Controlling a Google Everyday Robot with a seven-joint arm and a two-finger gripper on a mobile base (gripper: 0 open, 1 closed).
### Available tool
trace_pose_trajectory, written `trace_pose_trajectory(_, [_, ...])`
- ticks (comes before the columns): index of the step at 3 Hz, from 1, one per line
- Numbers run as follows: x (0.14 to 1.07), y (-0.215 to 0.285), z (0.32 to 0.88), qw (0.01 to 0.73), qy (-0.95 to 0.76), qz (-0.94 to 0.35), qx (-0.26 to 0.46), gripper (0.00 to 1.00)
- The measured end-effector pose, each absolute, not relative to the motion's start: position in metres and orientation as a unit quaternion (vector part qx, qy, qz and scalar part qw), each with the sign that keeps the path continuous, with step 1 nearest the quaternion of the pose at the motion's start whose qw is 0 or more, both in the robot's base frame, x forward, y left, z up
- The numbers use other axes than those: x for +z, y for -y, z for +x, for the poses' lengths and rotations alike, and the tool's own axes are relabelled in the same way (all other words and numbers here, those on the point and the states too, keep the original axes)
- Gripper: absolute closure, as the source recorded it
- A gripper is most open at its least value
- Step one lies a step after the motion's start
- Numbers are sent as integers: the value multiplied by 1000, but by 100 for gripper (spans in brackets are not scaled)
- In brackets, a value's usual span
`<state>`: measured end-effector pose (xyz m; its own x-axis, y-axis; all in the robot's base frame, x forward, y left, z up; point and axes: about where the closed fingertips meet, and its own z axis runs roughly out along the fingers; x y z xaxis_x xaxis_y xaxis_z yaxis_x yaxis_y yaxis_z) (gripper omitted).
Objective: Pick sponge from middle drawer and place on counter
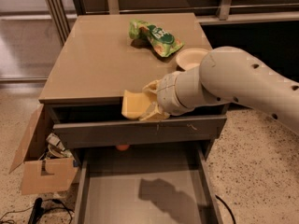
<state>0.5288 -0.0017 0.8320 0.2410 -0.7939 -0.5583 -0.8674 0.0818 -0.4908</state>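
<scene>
End effector (149,101) clamps the sponge (132,105) between its fingers at the front edge of the counter (93,59).

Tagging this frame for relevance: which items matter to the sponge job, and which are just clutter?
Job: sponge, held by the gripper at the front edge of the counter; open middle drawer below.
Lying about: green bag and bowl on the counter; cardboard box on the floor.

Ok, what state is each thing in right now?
Yellow foam sponge, held in the air
White arm's gripper, jaws shut on sponge, at tan counter's front edge
Wide grey middle drawer, pulled open
Crumpled green snack bag, lying on counter
Cardboard box, open
</scene>
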Motion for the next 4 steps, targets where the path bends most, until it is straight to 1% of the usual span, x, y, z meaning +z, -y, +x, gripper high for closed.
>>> trace_pose_trajectory(1, [846, -11, 544, 410, -601, -683, 54, 100])
trace_pose_trajectory(2, [876, -32, 581, 420, -586, -690, 57, 100])
trace_pose_trajectory(3, [897, -41, 616, 422, -588, -688, 52, 100])
trace_pose_trajectory(4, [906, -45, 619, 428, -584, -688, 51, 100])
